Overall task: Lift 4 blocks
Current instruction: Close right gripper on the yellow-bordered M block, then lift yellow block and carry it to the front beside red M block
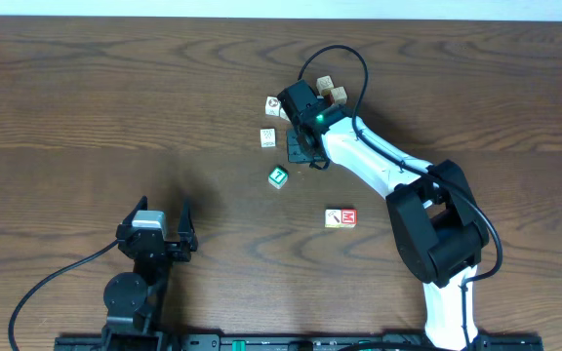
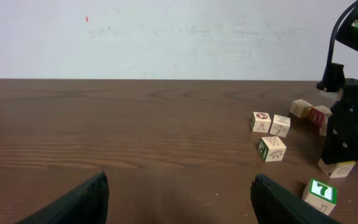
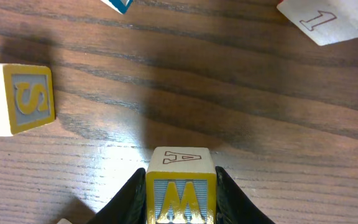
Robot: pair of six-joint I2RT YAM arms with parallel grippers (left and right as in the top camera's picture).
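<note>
The right hand [image 3: 180, 198] pinches a yellow-framed block [image 3: 180, 163] down at the desk [image 3: 229, 93] — the green block [image 1: 277, 176] and red block [image 1: 341, 217] lie nearby. The left hand [image 2: 179, 205] hangs spread — well apart.

Just a dark wood-grain table [image 1: 86, 117] with a plain white wall [image 2: 166, 31] behind it. One cream cube [image 2: 261, 121] sits right against a second cream cube [image 2: 279, 126].

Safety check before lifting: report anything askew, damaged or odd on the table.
Nothing stands out. The blocks lie scattered on the table, no damage visible; the right hand grips the A block squarely.
</note>
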